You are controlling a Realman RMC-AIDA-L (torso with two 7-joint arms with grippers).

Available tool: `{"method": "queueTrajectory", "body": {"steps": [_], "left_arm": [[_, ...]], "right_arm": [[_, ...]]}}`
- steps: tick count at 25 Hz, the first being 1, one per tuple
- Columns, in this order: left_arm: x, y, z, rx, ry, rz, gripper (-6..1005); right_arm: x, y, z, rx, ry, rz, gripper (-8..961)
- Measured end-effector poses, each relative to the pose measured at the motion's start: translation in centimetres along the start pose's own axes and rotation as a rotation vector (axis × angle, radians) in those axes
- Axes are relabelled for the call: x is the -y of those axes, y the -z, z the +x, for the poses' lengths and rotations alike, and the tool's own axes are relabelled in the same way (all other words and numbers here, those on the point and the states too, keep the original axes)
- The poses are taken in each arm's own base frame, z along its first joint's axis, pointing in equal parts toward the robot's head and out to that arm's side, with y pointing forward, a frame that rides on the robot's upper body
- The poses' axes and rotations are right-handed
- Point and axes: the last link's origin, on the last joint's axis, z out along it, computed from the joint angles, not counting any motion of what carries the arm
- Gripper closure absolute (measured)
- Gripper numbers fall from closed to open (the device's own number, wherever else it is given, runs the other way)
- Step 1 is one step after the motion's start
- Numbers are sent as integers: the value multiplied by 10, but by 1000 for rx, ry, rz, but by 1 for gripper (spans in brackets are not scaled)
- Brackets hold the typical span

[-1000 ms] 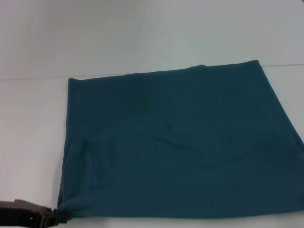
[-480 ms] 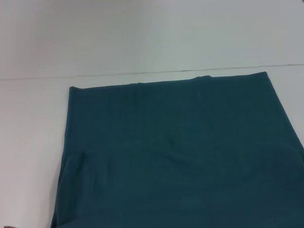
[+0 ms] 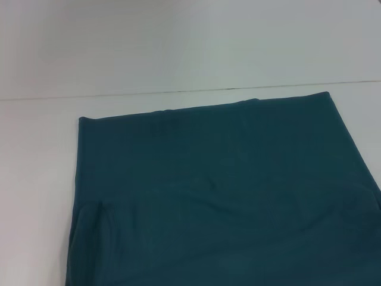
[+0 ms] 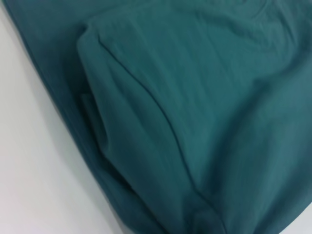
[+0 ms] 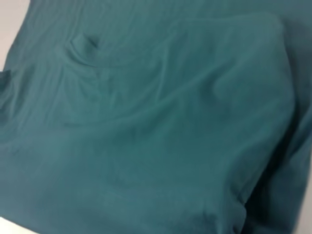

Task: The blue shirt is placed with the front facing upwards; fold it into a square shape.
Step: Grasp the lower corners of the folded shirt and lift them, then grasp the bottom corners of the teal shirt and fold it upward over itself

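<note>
Table: white, plain, seam line running across behind the shirt.
Shirt: teal-blue, folded flat on the table, far edge just short of the seam, near edge out of frame.
Fold: raised layer lapped over the shirt's near part, soft creases.
Grippers: neither seen, state cannot be told.

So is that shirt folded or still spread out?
Folded: the shirt lies as a layered block, an upper layer's edge crossing it, no sleeves or lettering showing.
</note>
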Motion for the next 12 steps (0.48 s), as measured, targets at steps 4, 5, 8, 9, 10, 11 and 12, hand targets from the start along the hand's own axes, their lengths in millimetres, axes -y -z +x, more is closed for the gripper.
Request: {"method": "queueTrajectory", "body": {"steps": [4, 5, 8, 9, 10, 11, 12], "left_arm": [[8, 2, 9, -29, -18, -2, 926], [10, 3, 13, -41, -23, -2, 926], [18, 7, 25, -76, -32, -9, 925], [22, 8, 30, -90, -34, -10, 925], [26, 8, 35, -103, -32, -11, 925], [29, 9, 39, -113, -32, -6, 926], [33, 9, 44, -125, -28, -2, 926]], "right_arm": [[-4, -3, -17, 25, 29, -23, 909], [-4, -4, -25, 40, 35, -31, 908], [-4, -6, -47, 83, 46, -49, 904], [-4, -7, -55, 96, 50, -49, 902], [-4, -8, -64, 108, 56, -46, 901], [-4, -8, -72, 115, 63, -43, 900], [-4, -9, -80, 123, 72, -42, 899]]}}
